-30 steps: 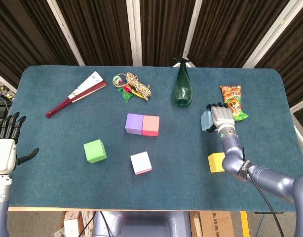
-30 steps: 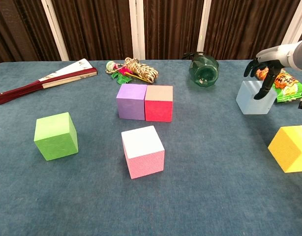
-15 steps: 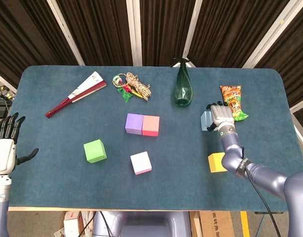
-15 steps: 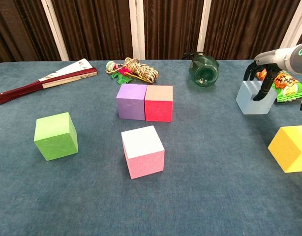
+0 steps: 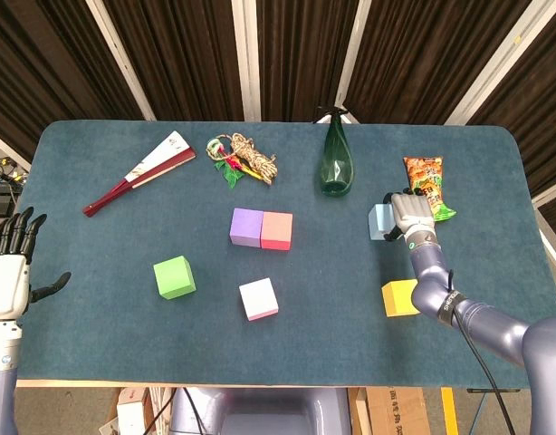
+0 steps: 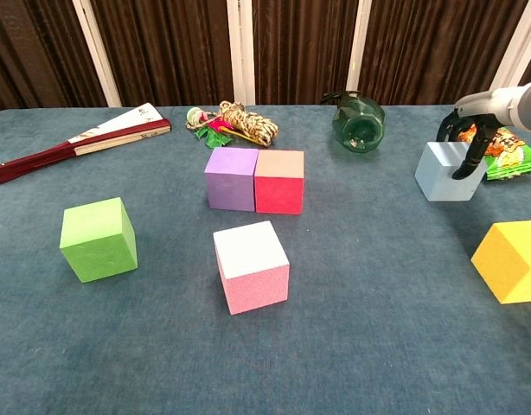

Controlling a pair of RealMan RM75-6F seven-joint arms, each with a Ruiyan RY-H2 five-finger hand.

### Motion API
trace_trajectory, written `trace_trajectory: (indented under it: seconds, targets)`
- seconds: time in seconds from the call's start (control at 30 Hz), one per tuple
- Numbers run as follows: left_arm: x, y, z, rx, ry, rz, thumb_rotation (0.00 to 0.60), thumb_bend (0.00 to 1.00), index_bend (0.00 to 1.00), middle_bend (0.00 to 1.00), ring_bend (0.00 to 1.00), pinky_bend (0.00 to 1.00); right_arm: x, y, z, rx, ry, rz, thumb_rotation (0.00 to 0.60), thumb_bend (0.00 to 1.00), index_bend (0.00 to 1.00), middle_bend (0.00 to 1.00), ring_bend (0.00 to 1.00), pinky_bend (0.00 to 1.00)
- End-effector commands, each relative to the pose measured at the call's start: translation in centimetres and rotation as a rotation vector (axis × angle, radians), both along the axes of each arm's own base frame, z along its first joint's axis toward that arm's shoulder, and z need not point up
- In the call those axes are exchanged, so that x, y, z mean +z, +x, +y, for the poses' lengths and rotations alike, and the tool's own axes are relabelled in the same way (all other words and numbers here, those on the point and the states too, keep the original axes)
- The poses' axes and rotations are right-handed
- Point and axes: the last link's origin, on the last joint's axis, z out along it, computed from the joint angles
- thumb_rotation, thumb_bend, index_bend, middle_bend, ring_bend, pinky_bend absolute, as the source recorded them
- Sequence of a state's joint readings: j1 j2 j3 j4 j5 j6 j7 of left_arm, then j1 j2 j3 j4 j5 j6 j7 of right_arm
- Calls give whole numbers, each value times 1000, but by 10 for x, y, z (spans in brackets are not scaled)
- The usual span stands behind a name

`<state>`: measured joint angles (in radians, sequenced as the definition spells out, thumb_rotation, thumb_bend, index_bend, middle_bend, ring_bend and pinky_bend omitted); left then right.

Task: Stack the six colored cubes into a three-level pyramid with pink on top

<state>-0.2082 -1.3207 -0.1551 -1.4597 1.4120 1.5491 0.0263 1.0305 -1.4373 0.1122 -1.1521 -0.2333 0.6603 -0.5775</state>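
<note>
Cubes are scattered across the dark blue cloth-covered table [image 5: 97, 308], none stacked yet. Your pink cube with its pale top face [image 5: 259, 299] [image 6: 252, 266] sits alone near the front middle of the table. Behind it, the purple cube [image 5: 246, 227] [image 6: 230, 178] and the red cube [image 5: 277, 230] [image 6: 279, 181] stand side by side, touching, purple on the left. The green cube [image 5: 174, 276] [image 6: 98, 239] rests well to the left of the pink one. On the right side, the yellow cube [image 5: 398, 297] [image 6: 510, 260] lies near the front, partly behind your right forearm in the head view. The light blue cube [image 5: 380, 222] [image 6: 448, 171] stands further back on the right, and your right hand [image 5: 411, 216] [image 6: 467, 130] is draped over its top, fingers curled down the far and near faces so that it grasps the cube; the cube still sits flat on the table. Your left hand [image 5: 13, 270] hovers off the table's left edge, released, fingers spread and upright, holding nothing.

Along the back lie a folded red and white paper fan [image 5: 140, 171] [image 6: 79, 140], a bundle of brown rope with colourful bits [image 5: 244, 159] [image 6: 231, 124], a dark green glass bottle [image 5: 336, 160] [image 6: 358, 117], and an orange snack packet [image 5: 426, 185] [image 6: 501, 145] just beside your right hand.
</note>
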Motion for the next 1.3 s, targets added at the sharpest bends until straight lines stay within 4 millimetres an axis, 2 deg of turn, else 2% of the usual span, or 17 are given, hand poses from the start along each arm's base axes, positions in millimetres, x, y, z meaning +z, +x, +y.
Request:
trace_trajectory:
  seconds: [0.03,0.43,0.63,0.9,1.3]
  targets:
    - [0,0,0,-2,0,-1,600,202,113,0,0,0,0,0,0,4,-1,1,600,240,298,282,122,20]
    - [1,0,-1,3,0,-9,600,203,133,0,0,0,-1,-4,0,7,-22,2,600,241,351,299,137,20]
    - [1,-1,0,6,-3,-13,600,202,137,0,0,0,3,0,0,24,-31,-1,600,240,363,302,142,20]
    - [3,-2,1,7,11,0,600,203,139,0,0,0,20,26,11,68,-46,33,600,240,399,345,182,20]
    - [4,0,-1,-17,25,12,600,203,140,0,0,0,20,64,48,62,-55,160,600,240,436,373,211,20]
